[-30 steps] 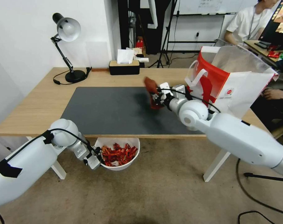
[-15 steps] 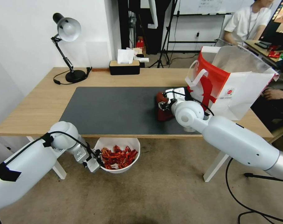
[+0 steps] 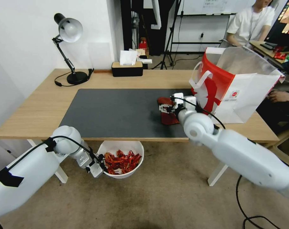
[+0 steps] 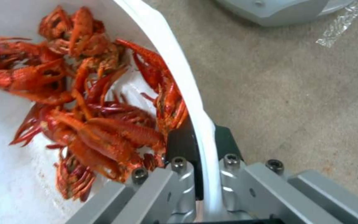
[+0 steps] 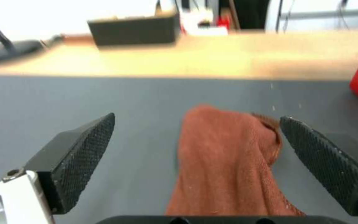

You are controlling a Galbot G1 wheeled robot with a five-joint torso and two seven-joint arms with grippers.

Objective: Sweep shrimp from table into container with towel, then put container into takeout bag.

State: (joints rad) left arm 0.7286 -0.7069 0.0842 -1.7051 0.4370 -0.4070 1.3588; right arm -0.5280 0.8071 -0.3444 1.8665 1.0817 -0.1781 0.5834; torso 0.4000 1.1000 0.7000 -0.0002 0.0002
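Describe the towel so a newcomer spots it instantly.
On the table's dark grey mat, look near the takeout bag. The towel lies flat between the right tool's open fingers: a dull rust-red cloth, unlike the bag's glossy red panel.

Bright even room light; wide-angle edge warp; wrist backgrounds blurred.

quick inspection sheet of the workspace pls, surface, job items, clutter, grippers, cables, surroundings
surface: table with dark mat, no shrimp left on it
job's things: shrimp in container; towel lying on mat; takeout bag standing open
clutter: lamp, tissue box
grippers: left gripper clamps container rim below table edge; right gripper open over towel
cables: lamp cord, floor cable
surroundings: seated person
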